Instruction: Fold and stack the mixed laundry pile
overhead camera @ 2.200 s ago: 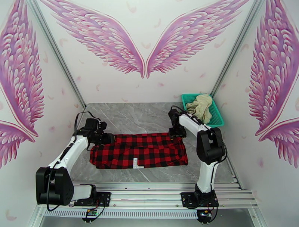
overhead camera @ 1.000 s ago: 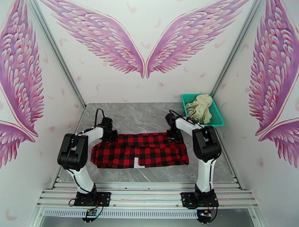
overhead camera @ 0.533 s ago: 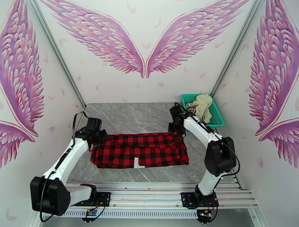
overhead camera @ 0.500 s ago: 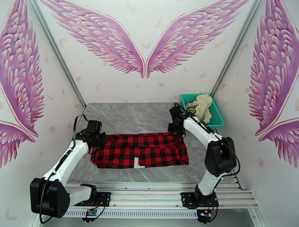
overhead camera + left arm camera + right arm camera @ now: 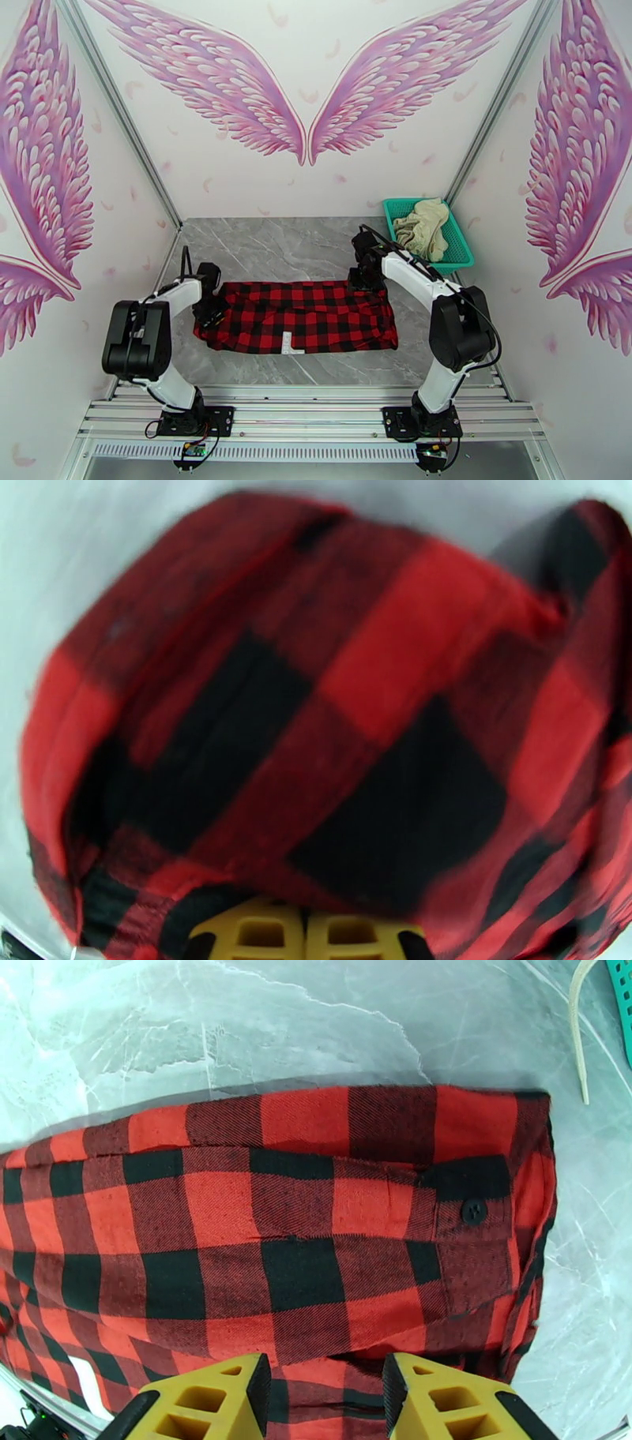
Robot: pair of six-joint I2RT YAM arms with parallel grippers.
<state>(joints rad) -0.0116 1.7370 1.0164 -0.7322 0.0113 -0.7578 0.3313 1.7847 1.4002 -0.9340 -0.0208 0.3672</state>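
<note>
Left wrist view: the left gripper (image 5: 304, 936) was pinched shut on a bunched fold of the checked shirt (image 5: 332, 717). The right gripper (image 5: 328, 1402) stood with jaws parted over the shirt's far right corner. The shirt lay on the table (image 5: 276, 245), and the cream garment (image 5: 423, 225) lay in the teal basket (image 5: 464, 251).

Shirt (image 5: 304, 316) flat on table (image 5: 268, 245) centre, basket (image 5: 464, 251) behind it at far right, cloth (image 5: 423, 225) in basket

Grey marbled table (image 5: 268, 249) under flat checked shirt (image 5: 308, 316) and, apparently, teal basket (image 5: 458, 238).
</note>
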